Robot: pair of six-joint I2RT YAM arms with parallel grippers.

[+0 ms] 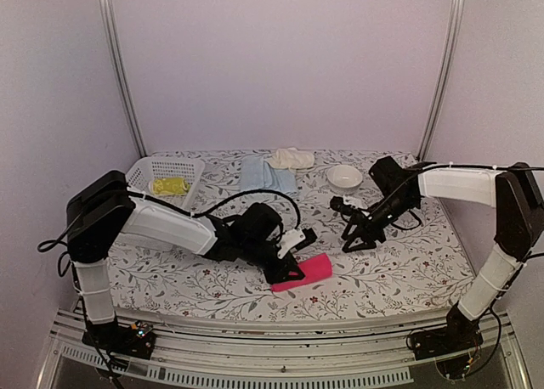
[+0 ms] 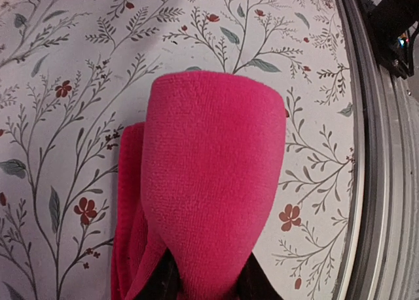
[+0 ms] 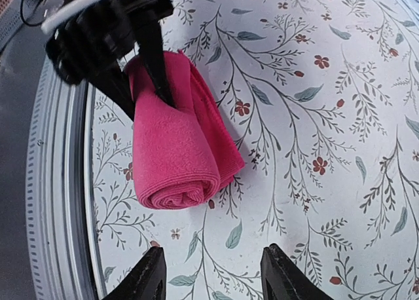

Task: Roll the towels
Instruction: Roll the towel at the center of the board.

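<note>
The left claw (image 1: 282, 268) pinches narrow on one end of the rolled hot pink towel (image 1: 304, 272), low near the desk's (image 1: 399, 270) front edge, with its arm stretched out low. The right claw (image 3: 215, 280) stands partway open and empty near the roll, its arm bent in from the right.

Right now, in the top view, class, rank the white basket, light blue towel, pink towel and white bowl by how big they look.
Largest: white basket.
Next: light blue towel and pink towel look alike; the pink one is rolled and nearer the camera, so no ranking.
Smallest: white bowl.
</note>
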